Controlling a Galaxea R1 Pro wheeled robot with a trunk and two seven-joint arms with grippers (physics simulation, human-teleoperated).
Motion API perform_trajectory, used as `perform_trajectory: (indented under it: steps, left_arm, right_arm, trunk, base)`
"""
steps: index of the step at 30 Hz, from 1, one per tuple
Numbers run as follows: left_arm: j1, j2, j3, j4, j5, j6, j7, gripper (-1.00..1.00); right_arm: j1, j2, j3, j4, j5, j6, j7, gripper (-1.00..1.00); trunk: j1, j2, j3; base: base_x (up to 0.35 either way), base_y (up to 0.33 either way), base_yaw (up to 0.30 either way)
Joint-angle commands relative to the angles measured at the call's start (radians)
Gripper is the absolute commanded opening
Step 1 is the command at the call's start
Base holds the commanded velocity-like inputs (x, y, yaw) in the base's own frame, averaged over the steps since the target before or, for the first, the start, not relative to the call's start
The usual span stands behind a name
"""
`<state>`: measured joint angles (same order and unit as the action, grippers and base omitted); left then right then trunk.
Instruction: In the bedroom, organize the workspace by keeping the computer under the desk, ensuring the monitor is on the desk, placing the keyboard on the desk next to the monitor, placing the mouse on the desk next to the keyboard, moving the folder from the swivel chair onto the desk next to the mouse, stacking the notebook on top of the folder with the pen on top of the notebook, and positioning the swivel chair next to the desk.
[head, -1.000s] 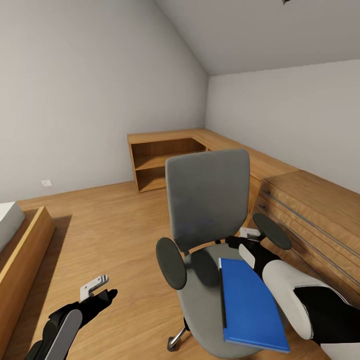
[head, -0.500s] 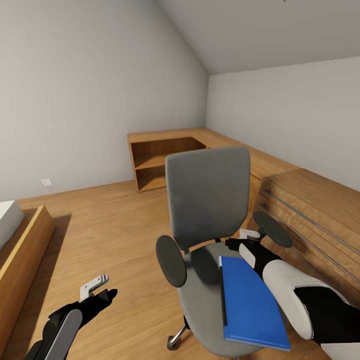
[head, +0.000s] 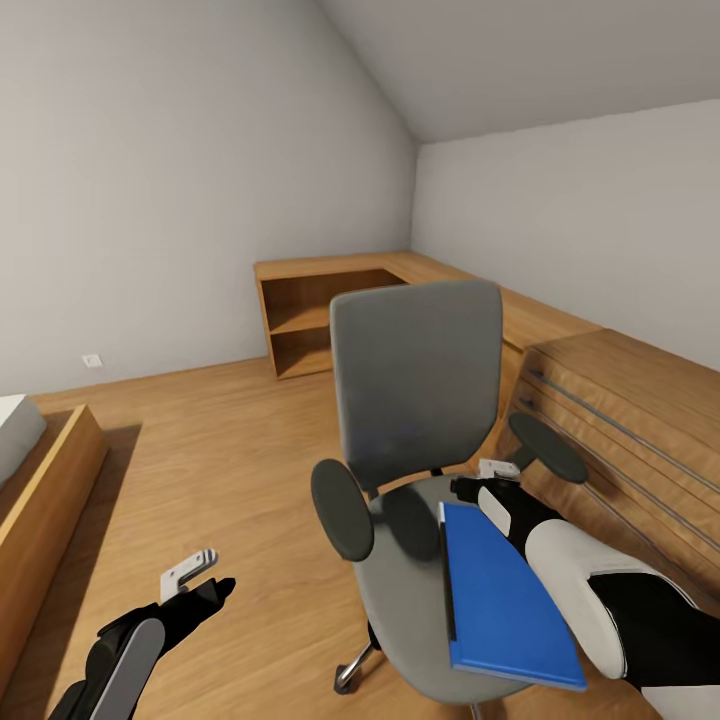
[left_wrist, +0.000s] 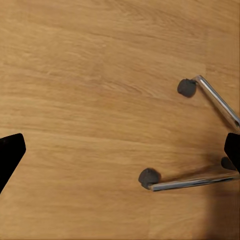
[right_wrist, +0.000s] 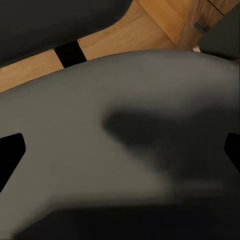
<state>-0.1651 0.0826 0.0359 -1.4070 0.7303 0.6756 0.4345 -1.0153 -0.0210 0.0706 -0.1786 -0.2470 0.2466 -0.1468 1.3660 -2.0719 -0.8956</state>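
Oak floor (head: 230, 450) spreads under the swivel chair (head: 415, 390), and the folder (head: 505, 600) lies flat on its seat. Right gripper (head: 495, 470) hovers beside it, apparently spread; left gripper (head: 190, 578) hangs apart over bare boards.

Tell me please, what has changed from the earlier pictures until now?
Very little. The whole head view shifted slightly, so the camera moved, not the things. The blue folder lies on the chair seat as before, the right gripper hovers beside it, and the left gripper hangs open over the floor.
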Motion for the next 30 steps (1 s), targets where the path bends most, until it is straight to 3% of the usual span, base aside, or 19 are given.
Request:
perform_trajectory:
  steps: [1,6,30]
  left_arm:
    - [-0.001,0.000,0.000,-0.001,0.011,0.002,0.009,1.00]
    - [-0.001,0.000,-0.001,-0.001,0.011,0.002,0.009,1.00]
    - [-0.001,0.000,-0.001,0.002,0.009,0.001,0.007,1.00]
  right_arm:
    - [0.000,0.000,0.008,-0.002,-0.009,0.006,-0.005,1.00]
    - [0.000,0.000,0.008,-0.002,-0.009,0.006,-0.005,1.00]
    - [0.000,0.000,0.011,-0.002,-0.009,0.005,-0.005,1.00]
  trunk:
    - [0.004,-0.008,-0.004]
    - [0.023,-0.043,-0.020]
    - [0.023,-0.043,-0.020]
  base:
    - [0.000,0.000,0.000]
    - [0.000,0.000,0.000]
    - [-0.004,0.000,0.000]
